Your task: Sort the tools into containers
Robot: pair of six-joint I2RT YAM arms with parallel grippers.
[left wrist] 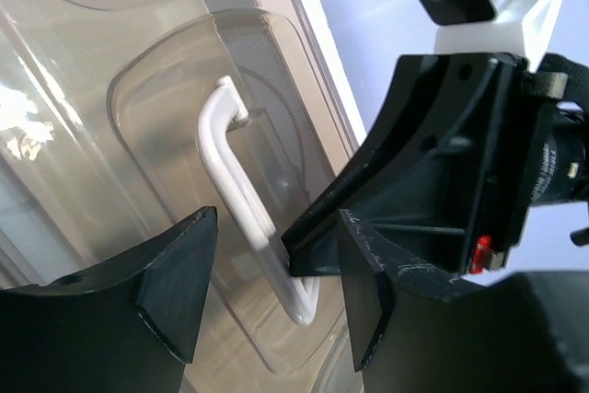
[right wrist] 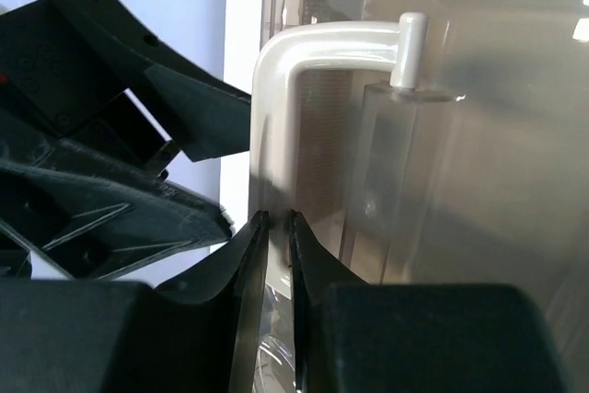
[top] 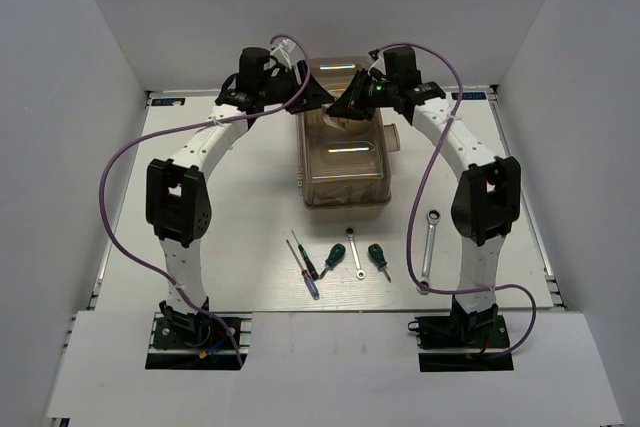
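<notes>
The white table carries a toolbox at mid-back. Toward the front lie a blue-handled screwdriver, a thin screwdriver, a left green screwdriver, a small wrench, a right green screwdriver and a long wrench.

Bright, even light falls from overhead. The white table looks almost washed out, and the shadows beside the arms are faint and soft. Two strips of glare sit on the translucent lid. In the left wrist view a blown-out patch flares on the lid at the left edge, and the near black left fingers look soft. In the right wrist view the white handle gleams, while the dark right fingers blur into shadow.
</notes>
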